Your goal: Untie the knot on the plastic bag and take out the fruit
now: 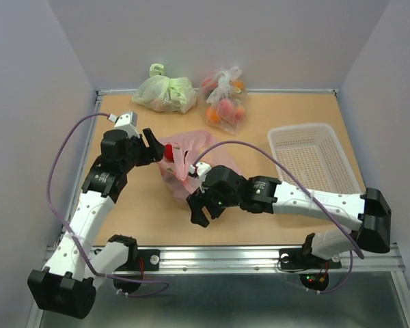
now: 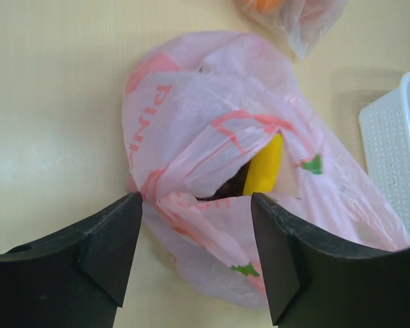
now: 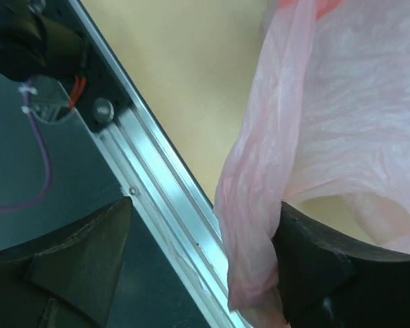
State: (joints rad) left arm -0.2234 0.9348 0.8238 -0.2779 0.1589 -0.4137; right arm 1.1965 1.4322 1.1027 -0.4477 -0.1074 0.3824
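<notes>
**Pink bag is gaping, both jaws empty, and this can still go sideways**

The thin translucent pink plastic carrier bag (image 2: 205,109) is slumped around the middle of the worktop, a bit toward the left edge. Its mouth gapes enough to show a yellow banana (image 2: 265,167). There's something dark (image 2: 225,188) tucked beside it (purple grapes, maybe), and a round red fruit (image 1: 169,152) on the bag's left side. I honestly can't pick out the knot. There's a bunched fold near the opening, but I can't tell whether it's tied.

The left jaws are spread wide over the opening, holding nothing. The right jaws are apart too, on the bag's near side. A loose flap of pink film lies against one finger (image 3: 314,266), not pinched.

What worries me:
- The film looks flimsy and nothing pins the bag down. If the right jaws clamp that single flap and pull toward the near edge, I'd expect a tear or the bag sliding along.
- The flap hangs clear of the aluminium rail (image 3: 164,184) at the near edge, but it could snag there if pulled that way.
- If the left jaws drop straight down, they could pinch plastic together with the banana, and the fruit comes up wrapped.
- Tip the bag and the round fruit probably rolls away, nowhere near the white mesh plastic basket (image 1: 314,160) by the right edge.
</notes>
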